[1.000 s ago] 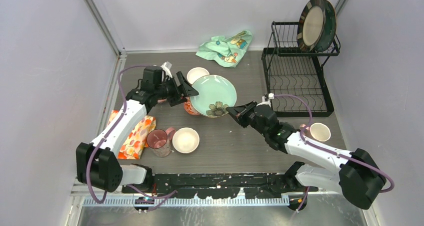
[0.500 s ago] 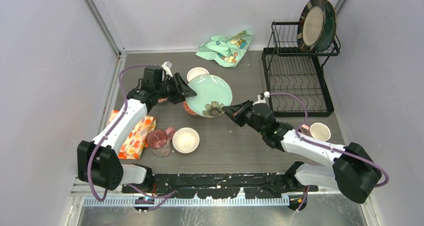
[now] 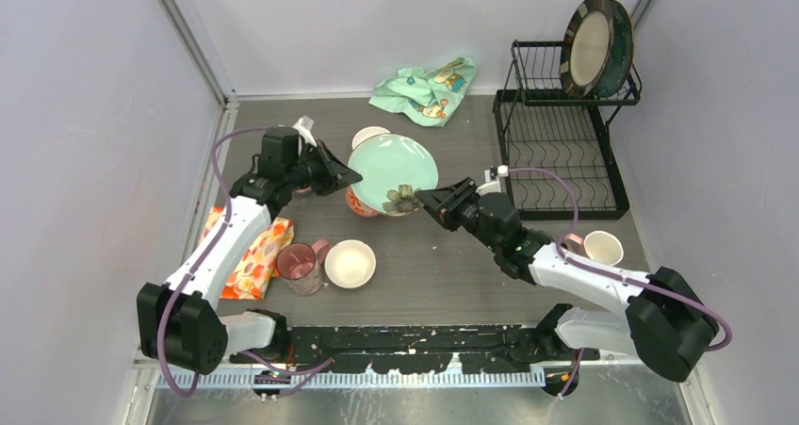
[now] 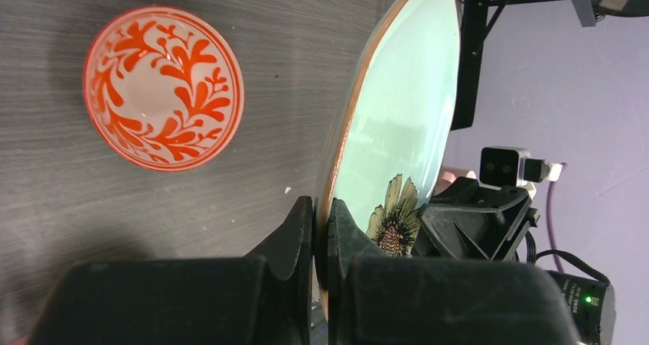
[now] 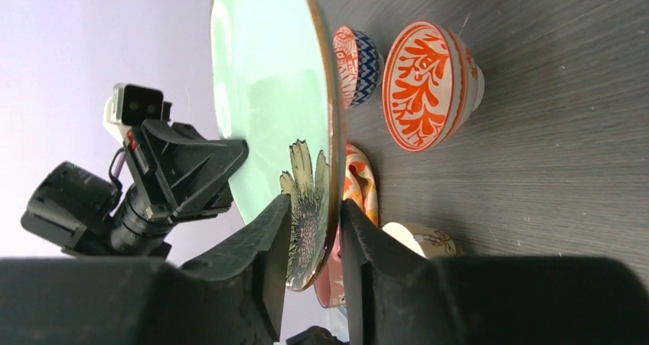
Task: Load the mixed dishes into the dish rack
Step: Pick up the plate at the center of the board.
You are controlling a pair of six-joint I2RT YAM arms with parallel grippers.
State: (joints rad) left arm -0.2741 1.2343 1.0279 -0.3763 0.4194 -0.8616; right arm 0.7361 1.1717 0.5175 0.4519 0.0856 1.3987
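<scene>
The grey wood-grain table carries the black dish rack at its far right. Left of the rack, the pale green plate is held off the table. It is tilted, with its face up and toward the arms and its flower print at the near edge. The left hand is pinched tight on its left rim. The right hand straddles the flowered rim — fingers slightly apart, contact unclear. A red patterned bowl sits on the table, partly under the plate.

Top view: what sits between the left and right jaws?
The green plate, held tilted: left jaws clamp one rim, right jaws straddle the rim on the other side. Both wrist views confirm.
</scene>
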